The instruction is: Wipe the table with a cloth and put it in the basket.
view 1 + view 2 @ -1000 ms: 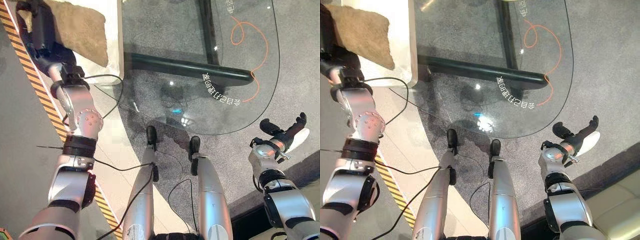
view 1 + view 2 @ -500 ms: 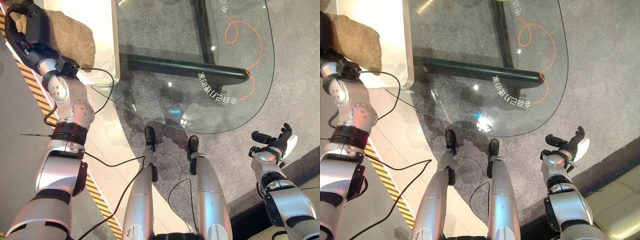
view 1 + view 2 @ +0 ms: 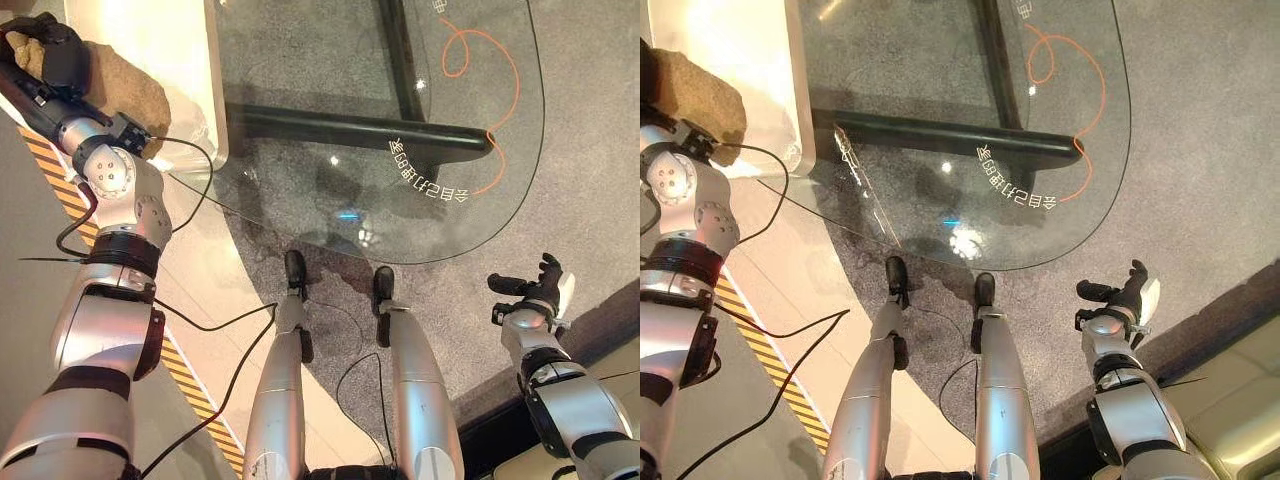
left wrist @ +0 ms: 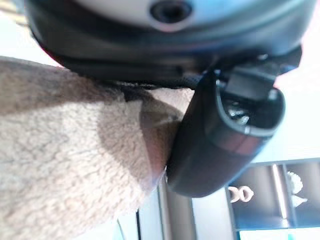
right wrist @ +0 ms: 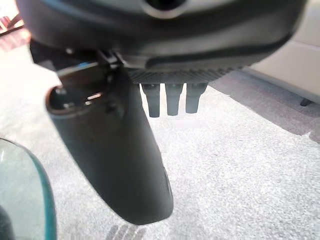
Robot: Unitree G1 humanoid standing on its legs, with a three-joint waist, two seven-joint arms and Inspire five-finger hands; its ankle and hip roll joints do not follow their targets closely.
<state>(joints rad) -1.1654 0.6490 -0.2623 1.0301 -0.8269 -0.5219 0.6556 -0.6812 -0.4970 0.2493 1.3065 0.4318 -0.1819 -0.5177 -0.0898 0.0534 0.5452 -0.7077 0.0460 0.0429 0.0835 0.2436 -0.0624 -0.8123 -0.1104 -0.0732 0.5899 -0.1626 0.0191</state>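
L hand (image 3: 48, 52) fingers were curled over the far end of the brown cloth (image 3: 125, 88), and in the L wrist view the thumb (image 4: 220, 145) pressed into the fleecy cloth (image 4: 65, 165) from the side, so it was a wrap-and-pinch grip, not a flat press. The cloth hung bunched from the L hand above the white surface (image 3: 170, 50) w/ its near end close to that surface's near edge, just beside the L edge of the glass table (image 3: 400, 120). The cloth looked thick, soft and light: prob. it would sag and fold while held up, not slip, no risk of breaking. Best hold, I'd judge, is a full handful near the middle of the bunch, since a pinch at one end would let the rest trail. The glass top is smooth, so the cloth should slide easily under light pressure. R hand (image 3: 535, 290) hung well apart, off the table's near R edge above the grey carpet (image 3: 590, 150); in the R wrist view its fingers (image 5: 172, 97) were loosely bent w/ the thumb (image 5: 120, 165) standing apart, holding nothing. No basket to be made out, so can't say where the drop-off is.
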